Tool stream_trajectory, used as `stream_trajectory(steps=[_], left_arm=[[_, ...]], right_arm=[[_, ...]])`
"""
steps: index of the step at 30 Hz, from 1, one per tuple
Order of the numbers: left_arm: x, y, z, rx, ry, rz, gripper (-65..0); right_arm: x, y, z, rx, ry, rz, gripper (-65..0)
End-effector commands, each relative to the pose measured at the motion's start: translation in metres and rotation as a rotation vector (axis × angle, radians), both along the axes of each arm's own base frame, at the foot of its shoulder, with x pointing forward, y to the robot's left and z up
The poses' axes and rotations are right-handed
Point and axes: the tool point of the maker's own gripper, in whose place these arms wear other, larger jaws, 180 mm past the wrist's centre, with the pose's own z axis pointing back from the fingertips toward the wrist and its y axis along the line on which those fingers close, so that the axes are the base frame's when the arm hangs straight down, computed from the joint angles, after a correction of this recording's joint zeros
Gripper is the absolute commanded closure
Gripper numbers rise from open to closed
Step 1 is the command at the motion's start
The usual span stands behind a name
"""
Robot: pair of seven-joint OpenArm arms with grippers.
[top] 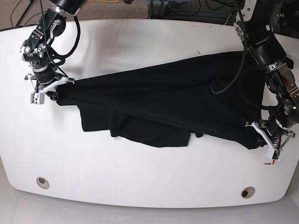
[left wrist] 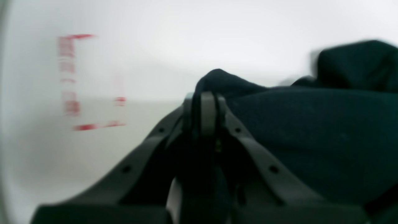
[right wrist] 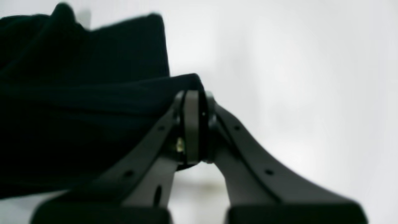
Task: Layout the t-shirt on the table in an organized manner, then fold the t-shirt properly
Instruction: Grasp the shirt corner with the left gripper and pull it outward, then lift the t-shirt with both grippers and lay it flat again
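While your left gripper [left wrist: 207, 107] and right gripper [right wrist: 195, 105] both pinch the t-shirt [top: 163, 105] closed, stretched across mid-frame over the table [top: 140, 182], you risk cloth slipping out: each bite is thin, and the lower folds drag.

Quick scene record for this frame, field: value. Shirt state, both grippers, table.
garment: black t-shirt, stretched across the table between the two arms, lower folds bunched
left gripper: shut on t-shirt edge, at base view's right
right gripper: shut on t-shirt edge, at base view's left
table: white, two round grommet holes near the front edge
fold: not yet done
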Motion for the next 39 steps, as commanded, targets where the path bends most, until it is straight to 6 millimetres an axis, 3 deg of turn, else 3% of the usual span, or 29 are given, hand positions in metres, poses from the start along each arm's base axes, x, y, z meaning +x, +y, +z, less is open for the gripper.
stream_trajectory(steps=[1,13,16,25,31,39], left_arm=[[0.007,0.001,0.045,0.056,-0.114,-0.016,0.0],[0.0,-0.005,0.125,0.202,-0.288,-0.015,0.0],[0.006,-0.003,0.147,0.209,-0.324,0.0,0.0],[0.02,0.002,0.239,0.195,-0.515,0.058,0.0],[0.02,0.004,0.306,0.164,-0.667,0.089,0.0],[0.021,0.008,0.378,0.12,-0.802,0.098,0.0]], right_arm=[[0.015,-0.009,0.023,-0.042,-0.067,-0.003,0.0],[0.065,-0.015,0.078,-0.127,-0.194,0.016,0.0],[0.083,-0.016,0.104,-0.164,-0.249,0.042,0.0],[0.134,-0.012,0.192,-0.278,-0.401,0.117,-0.2],[0.163,-0.025,0.27,-0.34,-0.489,0.106,-0.2],[0.19,-0.025,0.379,-0.429,-0.623,0.128,-0.3]])
